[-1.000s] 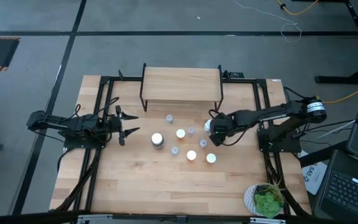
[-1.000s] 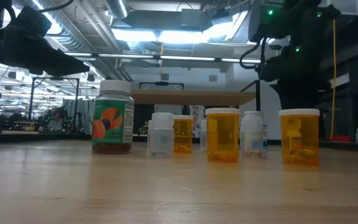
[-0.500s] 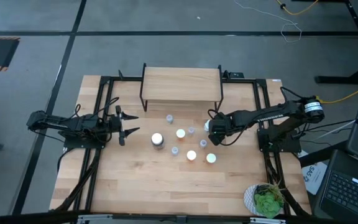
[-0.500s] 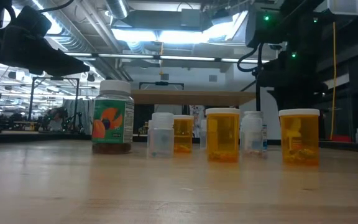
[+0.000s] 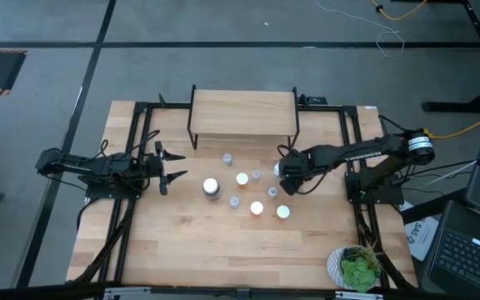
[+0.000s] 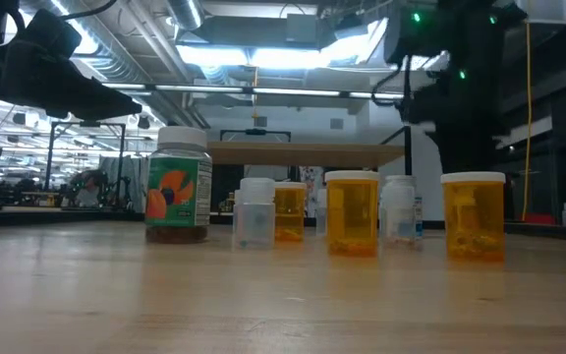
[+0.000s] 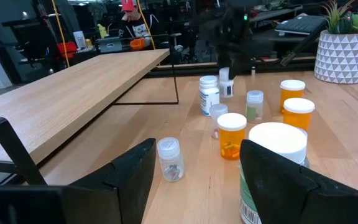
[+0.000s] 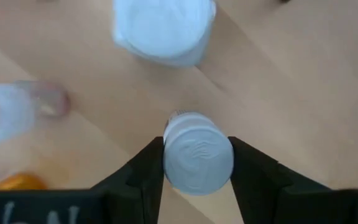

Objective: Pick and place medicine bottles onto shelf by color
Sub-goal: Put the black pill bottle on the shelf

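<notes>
So the right tool [image 8: 197, 163] is down over the bottle cluster on the right side of the tabletop [image 5: 223, 242], and its two dark fingers [image 8: 143, 171] sit snug against either side of a small white bottle [image 8: 197, 154], clamped on it. You're looking straight down on the white cap in the wrist view. Whether that bottle is off the wood or not, can't tell from here. Just beside it there's another white-capped bottle [image 8: 163, 28], plus a little clear one [image 8: 14, 115] and a sliver of orange at the edge.

From above, the right tool [image 5: 288, 173] is just off the front right leg of the shelf [image 5: 242, 112], which is the small light wood board on black legs at the far side of the tabletop.

The rest of the medicine bottles are standing in a loose bunch in the middle: three orange ones with white caps [image 6: 352, 211], a couple of small clear ones [image 6: 255, 211], and the bigger jar with the greenish label [image 6: 178, 185] sitting on the left end of the group.

The left tool [image 5: 172, 166] is parked over the left side of the tabletop, fingers [image 7: 132, 174] spread apart, holding nothing, pointing at the bottles.

Potted plant [image 5: 357, 268] sits near the front right corner.
</notes>
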